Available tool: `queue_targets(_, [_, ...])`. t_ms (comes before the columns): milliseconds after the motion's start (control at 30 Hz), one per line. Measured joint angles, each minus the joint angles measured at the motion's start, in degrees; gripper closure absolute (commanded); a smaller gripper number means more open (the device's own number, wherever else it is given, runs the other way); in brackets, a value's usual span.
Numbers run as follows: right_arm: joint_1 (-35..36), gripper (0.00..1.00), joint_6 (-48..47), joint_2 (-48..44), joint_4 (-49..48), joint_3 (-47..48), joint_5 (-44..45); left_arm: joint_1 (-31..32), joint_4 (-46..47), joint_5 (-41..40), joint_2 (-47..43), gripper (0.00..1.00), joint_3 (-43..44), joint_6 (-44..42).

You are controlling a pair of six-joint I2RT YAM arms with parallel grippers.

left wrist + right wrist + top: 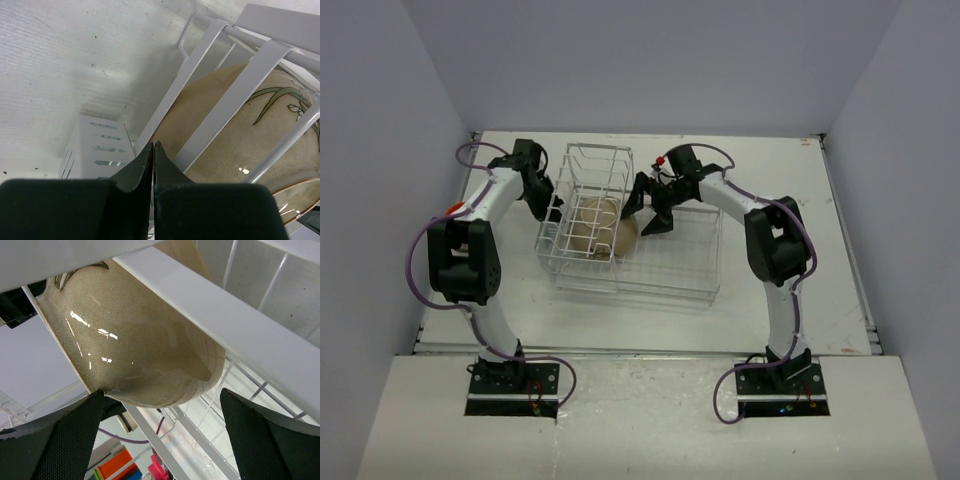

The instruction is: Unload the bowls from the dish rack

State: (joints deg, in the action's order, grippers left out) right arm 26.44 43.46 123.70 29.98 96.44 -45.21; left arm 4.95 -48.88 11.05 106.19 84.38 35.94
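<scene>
The white wire dish rack (665,270) stands mid-table, its taller section on the left. One large tan bowl (601,228) with green leaf markings stands tilted on edge inside it; no other bowls show. My left gripper (542,197) is shut and empty, just outside the rack's left side. In the left wrist view its tips (153,146) lie against the rack's white bars (235,95), with the bowl (235,145) behind them. My right gripper (650,212) is open inside the rack. In the right wrist view it (161,392) straddles the bowl (135,335), the left fingertip (92,402) touching the rim.
A thick white rack bar (225,325) crosses above the bowl in the right wrist view. A white slotted box (97,150) sits by the rack's corner. White walls enclose the table on the left, back and right. Bare tabletop (800,200) lies right of the rack.
</scene>
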Motion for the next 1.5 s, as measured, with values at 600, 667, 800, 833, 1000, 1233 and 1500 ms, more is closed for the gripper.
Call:
queue_targets(600, [0.09,0.01,2.36,0.31,-12.11,-5.07,-4.52,-0.72,0.57,0.20,-0.04,1.00,-0.28,0.00])
queue_targets(667, [0.13,0.01,3.32,-0.22,-15.13,-6.62,-4.46,-0.87,0.63,0.22,-0.04,1.00,-0.28,0.00])
queue_targets(800, [0.13,0.01,4.39,-0.76,-20.26,-8.92,-4.26,-1.11,0.83,0.09,-0.04,1.00,-0.31,0.00])
queue_targets(833, [0.13,0.01,4.85,-0.85,-21.24,-9.31,-4.15,-1.20,0.87,0.09,-0.04,1.00,-0.28,0.00])
queue_targets(1000, [0.17,0.01,5.03,-0.85,-20.81,-8.90,-2.91,-1.31,0.98,-0.09,-0.04,1.00,-0.31,0.00])
queue_targets(1233, [1.57,0.01,-0.57,4.04,4.33,8.48,4.92,-1.95,1.53,-0.63,-0.07,1.00,-0.31,-0.04])
queue_targets(1500, [2.43,0.01,0.11,1.46,1.55,3.41,4.52,-1.97,1.60,-0.63,-0.07,1.00,-0.31,-0.02])
